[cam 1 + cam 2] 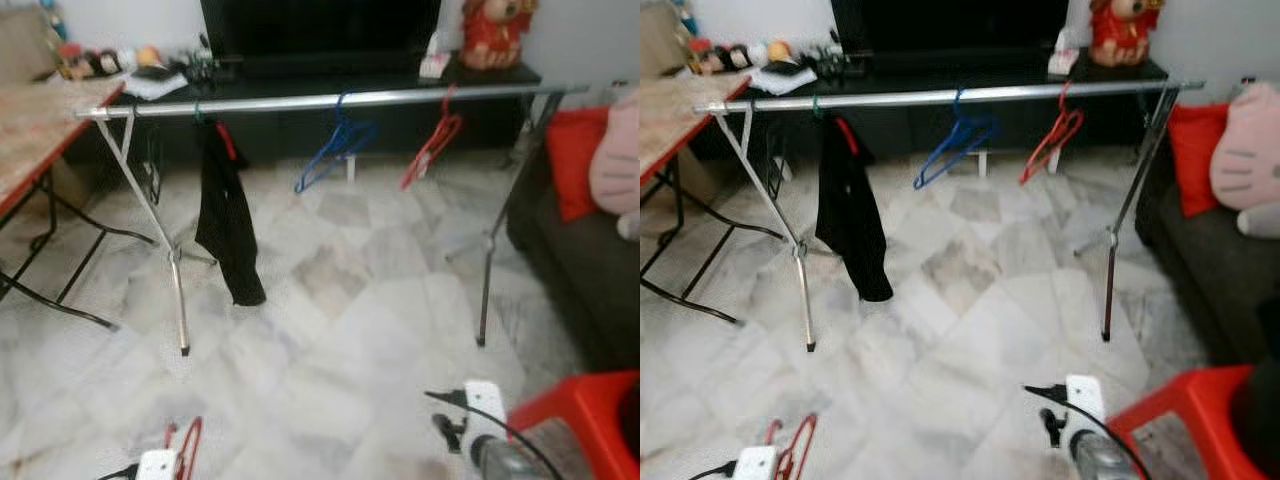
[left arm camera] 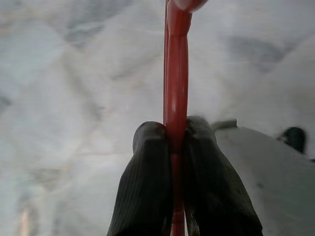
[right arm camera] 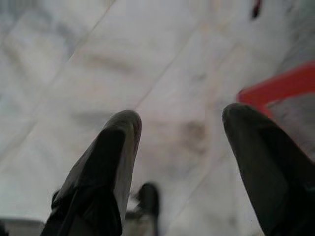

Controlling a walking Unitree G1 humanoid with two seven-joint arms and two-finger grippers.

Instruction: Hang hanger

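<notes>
A red plastic hanger [image 2: 176, 64] is pinched between the two black fingers of my left gripper [image 2: 176, 135], which is shut on it; the same hanger [image 1: 187, 443] shows low at the bottom left of the head view. Ahead stands a silver clothes rail [image 1: 330, 100] on crossed legs. On the rail hang a black garment [image 1: 228, 225], a blue hanger [image 1: 335, 150] and another red hanger [image 1: 432, 148]. My right gripper [image 3: 179, 132] is open over the marble floor, with nothing between its fingers; its arm [image 1: 485, 440] shows at the bottom right.
A red stool [image 1: 585, 420] stands close by my right arm. A dark sofa [image 1: 590, 265] with a red cushion and a pink plush lies to the right. A folding table [image 1: 35, 130] is at the left, and a black TV bench [image 1: 330, 75] stands behind the rail.
</notes>
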